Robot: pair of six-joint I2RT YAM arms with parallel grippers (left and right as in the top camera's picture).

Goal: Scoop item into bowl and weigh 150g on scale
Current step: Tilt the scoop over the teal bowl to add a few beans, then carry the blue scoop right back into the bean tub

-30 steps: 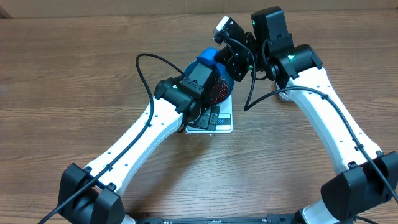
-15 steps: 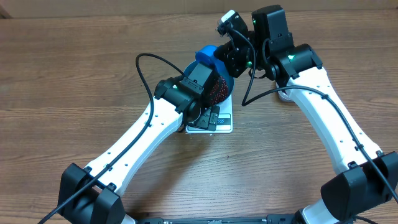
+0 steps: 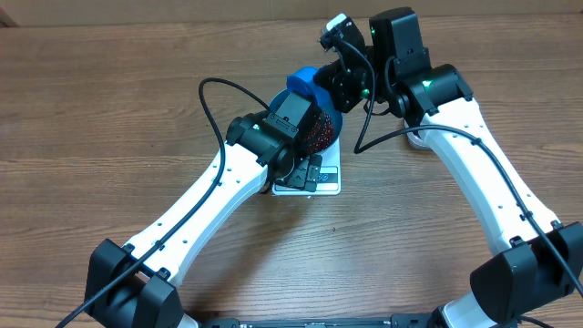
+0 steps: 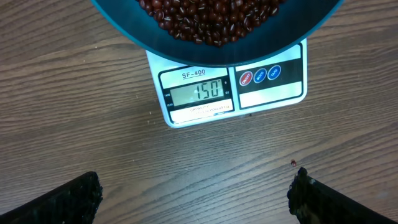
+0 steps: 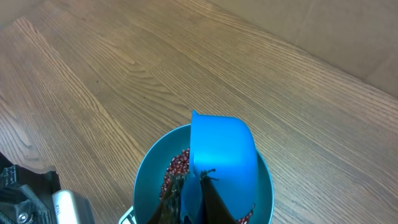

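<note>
Bowl (image 4: pixel 261 43): sat on the scale (image 4: pixel 273 84), overhanging all but its front strip; deep blue, round, smooth wall.
Beans (image 4: pixel 211 15): heaped inside the bowl; small, oval, glossy dark red-brown.
Display (image 4: pixel 199 91): grey LCD on the scale's front strip, read 150.
Buttons (image 4: pixel 260 74): one red and two blue round ones, just right of the display.
Left hand (image 4: pixel 196 205): jaws spread wide, empty, hanging over bare table in front of the scale.
Right hand (image 5: pixel 196 186): clamped on the handle of the scoop (image 5: pixel 221 155), above the bowl.
Scoop: blue smooth plastic, rounded cup over the bowl's far side, hiding part of the beans from the right wrist camera.
Table (image 4: pixel 74 124): brown wood grain, matte.
Stray bean (image 4: pixel 293 163): one lay loose on the table, near the left hand's right finger.
Obstruction: from overhead the left arm covered most of the bowl and scale.
Cable (image 3: pixel 214 91): black loop arching off the left arm.
</note>
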